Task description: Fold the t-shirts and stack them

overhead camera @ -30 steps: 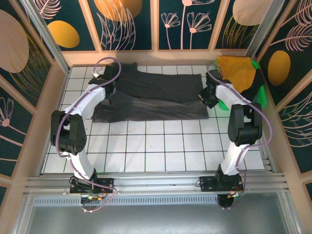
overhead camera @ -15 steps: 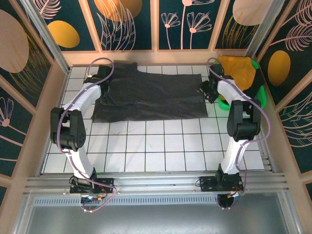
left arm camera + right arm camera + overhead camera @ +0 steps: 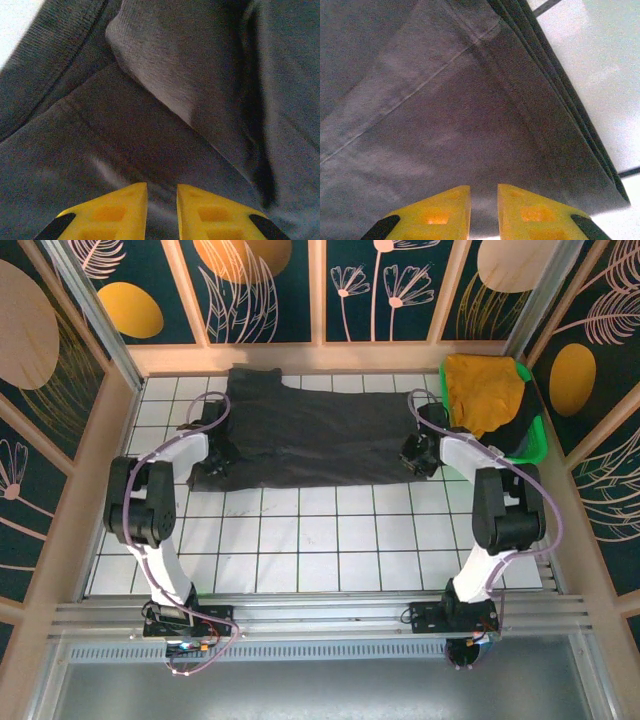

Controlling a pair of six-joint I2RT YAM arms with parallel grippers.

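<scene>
A second before, both arms had reached over the black shirt [image 3: 320, 435] and a raised ridge crossed it. Half a second before, they were over its left and right ends. At this moment the ridge had gone, the cloth lay flat, and both arms had drawn back toward us. The left gripper [image 3: 212, 446] sat at the shirt's left end and the right gripper [image 3: 413, 455] at its right end, each near the near edge. We judged that one fold had been laid down and let go, and that the arms were setting up for the next.

In the left wrist view the fingers [image 3: 115, 212] were nearly together, with only a narrow slit between them, over dark cloth. In the right wrist view the fingers [image 3: 532, 210] stood the same way. We could not tell whether either pair was pinching cloth.

The shirt lay on the far half of the table [image 3: 300, 540], well apart from the yellow shirt [image 3: 485, 390] in the basket [image 3: 537, 440]. Its long axis ran left to right, parallel to the far wall. The right wrist view showed a stitched hem and a corner of stacked edges. The left showed a ribbed band. So we judged that the hem pointed right and the neck end left.
</scene>
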